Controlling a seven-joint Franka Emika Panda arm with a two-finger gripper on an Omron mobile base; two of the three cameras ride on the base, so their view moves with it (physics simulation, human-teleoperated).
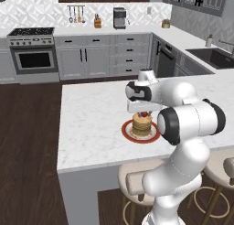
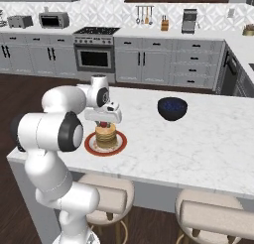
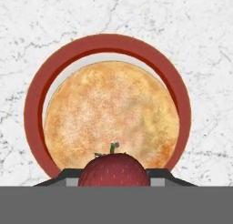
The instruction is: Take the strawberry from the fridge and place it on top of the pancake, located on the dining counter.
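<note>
the robot is at the putting-down step. the gripper point(image 1: 144, 112) hangs over the stack of pancakes point(image 1: 142, 124), and the jaws are clenched on the strawberry point(image 3: 113, 170) — you can see the red fruit pinched between the two dark tips in the hand view, with its little green stem poking up. in the left base view the strawberry point(image 1: 144, 114) sits right at the top of the stack, so close that i cannot tell if it is touching yet.

the pancakes point(image 3: 111, 119) lie on a round plate point(image 3: 35, 100) with a dark red rim and a pale middle. the plate rests on the white marble surface point(image 1: 91, 123) of the dining counter. in the hand view the strawberry looks to be at six o'clock on the pancake, but it is about over the middle.

i think the next move is small and gentle — lower the fruit straight down until it rests on the top pancake, then let the jaws go and lift straight up. the strawberry is round and tiny, so it could roll off if it is dropped near the edge.

there is also a dark blue bowl point(image 2: 172, 108) on the same surface, at about two o'clock from the plate in the right base view, well apart from it. i cannot tell if anything is inside.
</note>
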